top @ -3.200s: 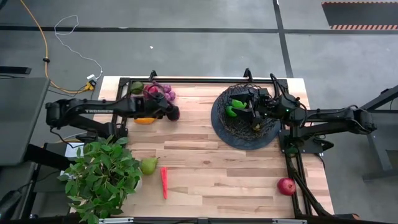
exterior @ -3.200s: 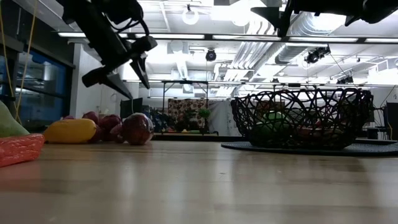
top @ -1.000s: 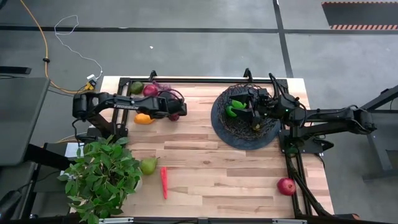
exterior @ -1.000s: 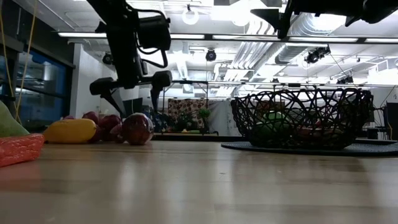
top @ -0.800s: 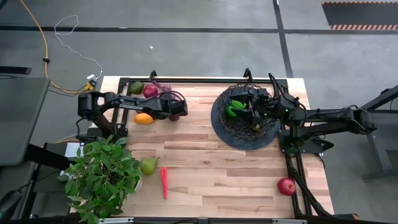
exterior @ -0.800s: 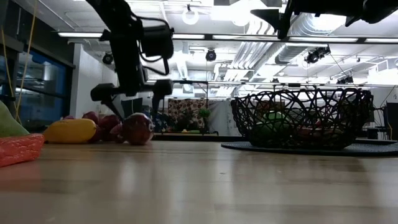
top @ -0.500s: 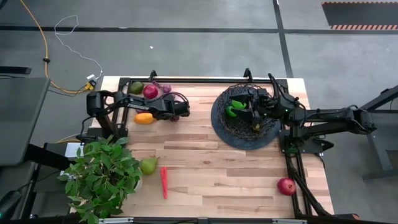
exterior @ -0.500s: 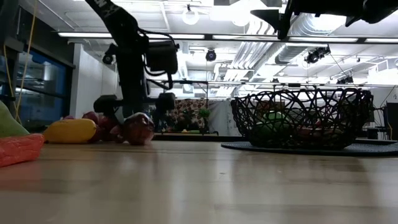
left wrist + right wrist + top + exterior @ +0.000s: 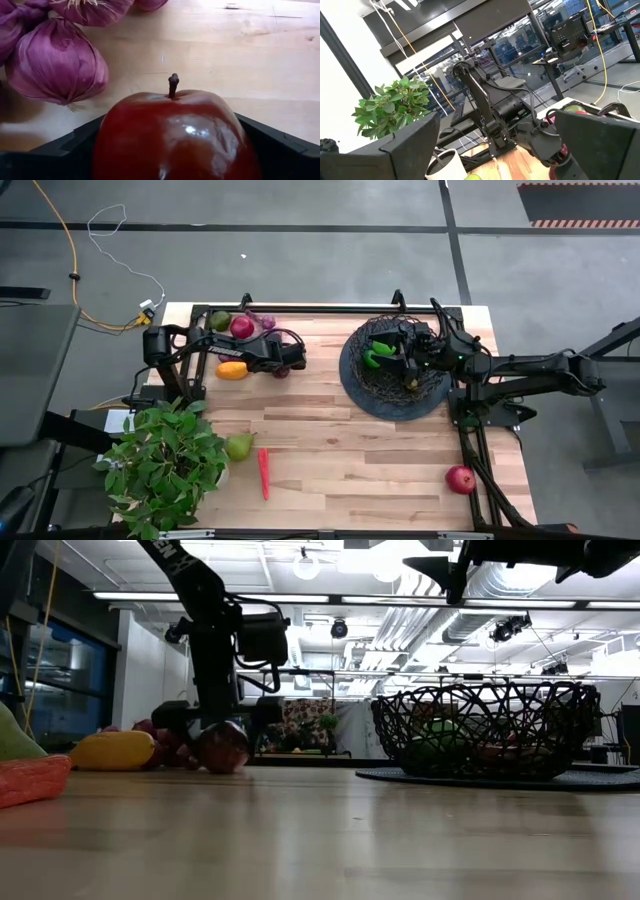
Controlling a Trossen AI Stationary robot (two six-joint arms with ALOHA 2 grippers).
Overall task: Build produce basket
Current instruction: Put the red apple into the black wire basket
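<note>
The wooden worktop (image 9: 330, 440) carries everything, its planks running along its long side. At its near left corner stands the leafy potted plant (image 9: 165, 463). Toward the far right sits the black wire basket (image 9: 396, 367) on its dark round base, upright, mouth up, with green fruit (image 9: 378, 352) inside. The right claw (image 9: 408, 358) hangs over the basket's bowl, its fingers spread apart with nothing between them in the right wrist view.

The left arm reaches along the far edge, and white lettering on its upper link in the low view is cut off and cannot be read. The left claw (image 9: 284, 362) is down at the worktop by the far-left cluster, its two dark fingers (image 9: 65, 147) set either side of a red apple (image 9: 175, 137). That apple stands upright, stem pointing up; the fingers lie close along its flanks, but whether they press it I cannot tell. Just beside it lie purple papery bulbs (image 9: 56, 65), their tips pointing different ways.

In the cluster also lie an orange-yellow fruit (image 9: 231, 370), another red fruit (image 9: 241, 326) and a green one (image 9: 219, 321). Near the plant are a pear (image 9: 239, 446), narrow end away from the plant, and a red chilli pepper (image 9: 264, 472), its long axis running from the near edge toward the far edge. A second red apple (image 9: 460, 478) sits alone near the right near corner.
</note>
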